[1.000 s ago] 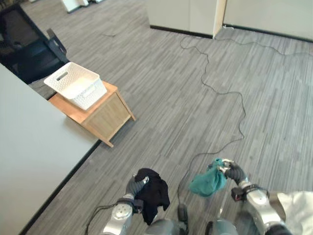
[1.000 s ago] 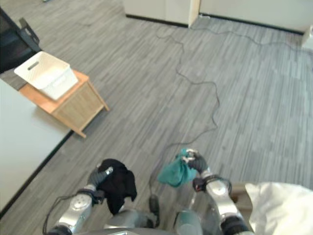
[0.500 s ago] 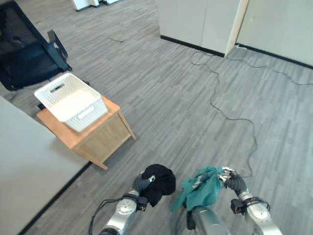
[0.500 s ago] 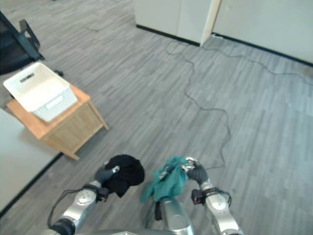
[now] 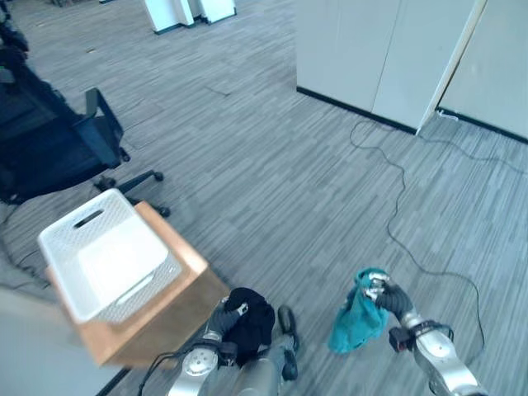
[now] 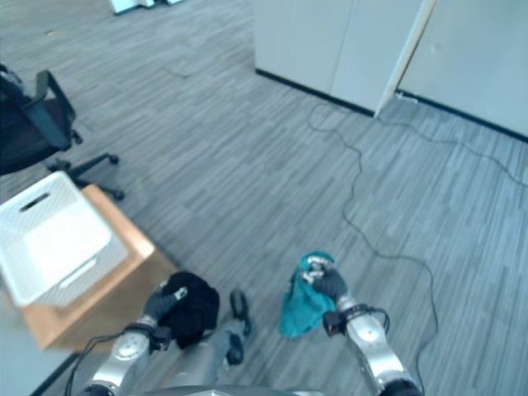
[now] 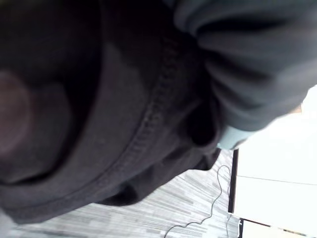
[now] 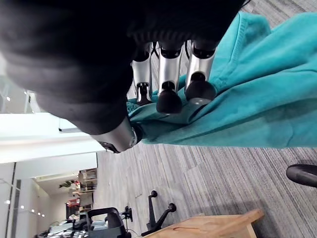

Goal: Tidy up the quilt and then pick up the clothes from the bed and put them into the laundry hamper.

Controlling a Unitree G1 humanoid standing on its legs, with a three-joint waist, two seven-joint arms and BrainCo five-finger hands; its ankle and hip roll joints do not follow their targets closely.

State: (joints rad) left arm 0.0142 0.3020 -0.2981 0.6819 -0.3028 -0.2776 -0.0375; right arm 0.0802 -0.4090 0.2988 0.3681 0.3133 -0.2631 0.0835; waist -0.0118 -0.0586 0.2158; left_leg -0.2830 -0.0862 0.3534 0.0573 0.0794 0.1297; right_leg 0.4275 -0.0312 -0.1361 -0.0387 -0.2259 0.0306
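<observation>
The robot is at the carrying step: both garments are off the bed and in hand, and what remains is getting them into the hamper. The left hand (image 5: 224,316) is clenched round a black garment (image 5: 252,322), a soft dark bundle bunched into a rounded lump against the palm; the left wrist view is pressed so close to the cloth that only a stitched hem and folds can be made out, so the grip is judged mostly from the head views. The right hand (image 5: 384,295) grasps a teal garment (image 5: 355,318) by its top edge, the dark-tipped fingers (image 8: 170,99) curled into the fabric, while the rest hangs loose below the hand in a limp, thick, fleecy-looking drape.

The white laundry hamper (image 5: 103,268) stands to the left of the left hand and a little ahead of it, well apart from the right hand. It is a rectangular plastic basket with a woven lattice wall and a slot handle, open at the top, resting on a low wooden cabinet (image 5: 177,297) with a smooth orange-brown top. A black office chair (image 5: 58,148) stands beyond the hamper on the grey striped floor.

The next move probably calls for turning left, bringing each hand over the open basket and letting the cloth drop; the hanging teal piece may catch the rim.
</observation>
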